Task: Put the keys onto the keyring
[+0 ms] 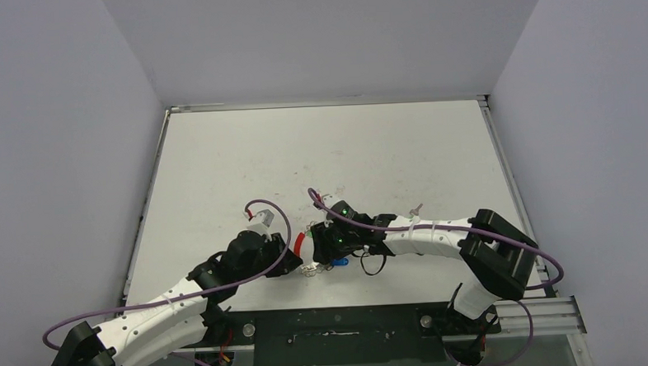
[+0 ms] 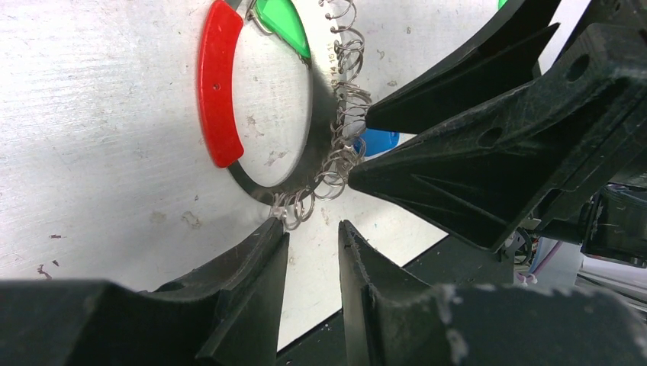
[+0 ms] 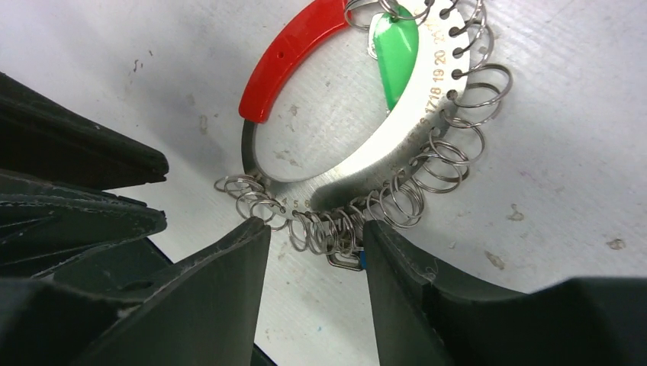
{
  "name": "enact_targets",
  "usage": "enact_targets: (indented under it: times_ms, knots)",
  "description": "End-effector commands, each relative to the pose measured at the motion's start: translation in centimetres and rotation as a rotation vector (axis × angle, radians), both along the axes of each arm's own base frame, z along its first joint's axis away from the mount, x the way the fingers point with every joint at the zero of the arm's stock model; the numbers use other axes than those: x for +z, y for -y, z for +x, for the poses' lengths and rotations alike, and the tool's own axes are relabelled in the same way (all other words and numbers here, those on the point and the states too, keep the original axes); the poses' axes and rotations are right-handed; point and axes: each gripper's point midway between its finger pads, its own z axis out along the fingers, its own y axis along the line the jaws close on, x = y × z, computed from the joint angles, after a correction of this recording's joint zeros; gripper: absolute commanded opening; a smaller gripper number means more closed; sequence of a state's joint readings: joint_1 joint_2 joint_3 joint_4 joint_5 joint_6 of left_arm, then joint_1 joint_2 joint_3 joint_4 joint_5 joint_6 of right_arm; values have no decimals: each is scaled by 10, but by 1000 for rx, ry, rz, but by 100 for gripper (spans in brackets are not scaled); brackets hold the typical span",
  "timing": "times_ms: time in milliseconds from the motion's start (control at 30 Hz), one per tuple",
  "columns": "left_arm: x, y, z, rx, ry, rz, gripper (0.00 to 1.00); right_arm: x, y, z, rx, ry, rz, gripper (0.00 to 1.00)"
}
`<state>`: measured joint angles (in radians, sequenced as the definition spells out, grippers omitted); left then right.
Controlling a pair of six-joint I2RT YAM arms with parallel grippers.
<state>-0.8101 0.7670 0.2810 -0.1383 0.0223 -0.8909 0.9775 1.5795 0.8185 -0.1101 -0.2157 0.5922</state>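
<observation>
The keyring (image 2: 324, 114), a flat silver band strung with small wire rings and one red section (image 2: 217, 84), lies on the table near its front edge. It also shows in the top view (image 1: 300, 245). A green key (image 2: 284, 23) hangs on it by the red part, and it also shows in the right wrist view (image 3: 397, 53). A blue key (image 2: 378, 141) lies at the rings, partly hidden behind my right fingers. My left gripper (image 2: 313, 229) is open and empty, its tips just short of the rings. My right gripper (image 3: 317, 229) is open, straddling several rings (image 3: 336, 229) of the keyring.
The white table (image 1: 327, 150) stretches away behind the grippers. The black front rail (image 1: 336, 335) runs just below the keyring. A thin black wire loop (image 1: 372, 265) hangs by the right wrist. Both grippers crowd the keyring from opposite sides.
</observation>
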Motion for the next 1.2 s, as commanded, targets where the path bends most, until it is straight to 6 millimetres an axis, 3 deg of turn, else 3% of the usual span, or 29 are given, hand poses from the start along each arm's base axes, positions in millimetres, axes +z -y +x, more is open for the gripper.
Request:
enact_targets:
  times_ms: [0,333,567,800,1033,1167]
  knots:
    - [12,4,9,20,38,-37,29,22,3,16,-40,90,15,50]
    - [9,2,8,27,25,-28,29,25,3,12,11,98,28,30]
    - [8,2,8,29,23,-29,29,17,8,12,11,78,4,25]
    - [7,2,7,31,18,-29,29,6,11,15,-5,44,-5,26]
    - [6,1,7,32,16,-29,29,-10,-8,-4,73,-46,7,26]
    - [6,0,7,35,12,-26,29,18,-29,-13,124,-54,159,24]
